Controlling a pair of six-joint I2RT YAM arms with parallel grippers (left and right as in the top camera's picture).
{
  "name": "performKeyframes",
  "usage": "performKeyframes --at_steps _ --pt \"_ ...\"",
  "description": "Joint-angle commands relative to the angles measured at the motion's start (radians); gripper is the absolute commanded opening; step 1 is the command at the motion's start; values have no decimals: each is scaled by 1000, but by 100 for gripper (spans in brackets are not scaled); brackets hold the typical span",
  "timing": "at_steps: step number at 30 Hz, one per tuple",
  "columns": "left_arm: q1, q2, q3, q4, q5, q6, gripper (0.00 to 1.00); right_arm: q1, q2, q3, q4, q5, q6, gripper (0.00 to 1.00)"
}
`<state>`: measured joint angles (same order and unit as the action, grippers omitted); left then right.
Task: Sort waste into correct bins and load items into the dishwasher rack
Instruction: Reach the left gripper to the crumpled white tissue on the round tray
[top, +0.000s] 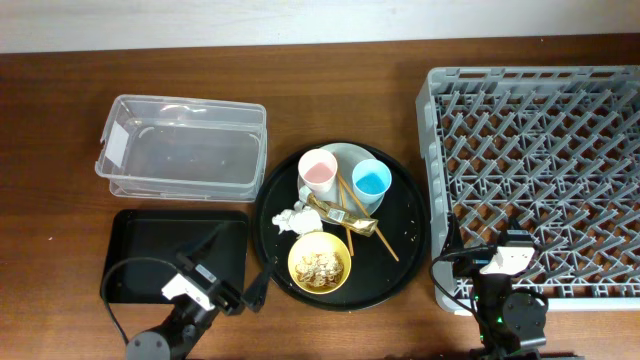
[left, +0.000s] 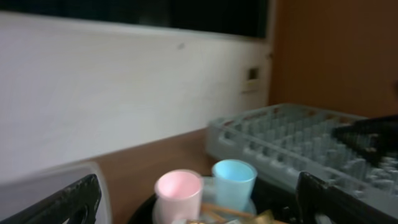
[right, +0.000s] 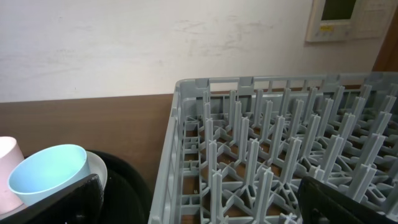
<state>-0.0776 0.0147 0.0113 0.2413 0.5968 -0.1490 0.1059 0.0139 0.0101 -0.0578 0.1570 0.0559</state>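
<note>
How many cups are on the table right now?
2. Both stand on the pale plate on the round black tray: the pink cup on the side toward the clear tub, the blue cup toward the grey rack. None look hidden.

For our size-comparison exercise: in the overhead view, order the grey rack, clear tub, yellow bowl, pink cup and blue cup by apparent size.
1. grey rack
2. clear tub
3. yellow bowl
4. pink cup and blue cup: they look alike, so unranked.

rack (top: 540, 150) cropped right, plate (top: 346, 155) mostly covered
</note>
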Motion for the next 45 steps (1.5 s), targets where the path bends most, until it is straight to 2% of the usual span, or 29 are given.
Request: performKeyframes --at_steps 1,6,8,9,10,15,17,20,24,26,32,36,38,41,45 --pt "-4 -6 34 -4 122 -65 100 5 -1 -5 -7 13 5 98" --pt "-4 0 196 -129 92 -71 100 5 -1 -5 -7 13 5 98" --pt "-4 21 299 -256 54 -71 100 5 -1 -5 -7 13 5 98" --pt "-4 61 409 -393 22 -71 100 5 -1 -5 -7 13 5 99" --pt "-4 95 480 -464 16 -71 100 5 -1 -5 -7 13 5 98" --pt "-4 321 844 -717 44 -70 100 5 -1 -5 -7 13 5 98" --pt "-4 435 1016 -873 54 -56 99 5 -1 -5 -7 13 5 98" --pt "-5 614 1256 -1156 93 29 99 5 -1 -5 -7 13 5 98" --pt "-5 859 1517 -1513 100 97 99 5 -1 -5 -7 13 5 98" --pt "-5 944 1568 -1580 160 97 100 5 -1 -5 -7 13 5 98" --pt "-5 1090 1563 -1628 159 98 99 5 -1 -5 -7 13 5 98" --pt "-8 1156 1545 -1679 114 97 55 5 -1 -5 -7 13 5 98" --pt "-24 1164 1518 -1680 74 80 40 5 -1 -5 -7 13 5 98" --pt "-62 1163 1466 -1653 -44 -16 27 5 -1 -5 -7 13 5 98" --pt "-155 1163 1387 -1586 -234 -160 27 5 -1 -5 -7 13 5 98"
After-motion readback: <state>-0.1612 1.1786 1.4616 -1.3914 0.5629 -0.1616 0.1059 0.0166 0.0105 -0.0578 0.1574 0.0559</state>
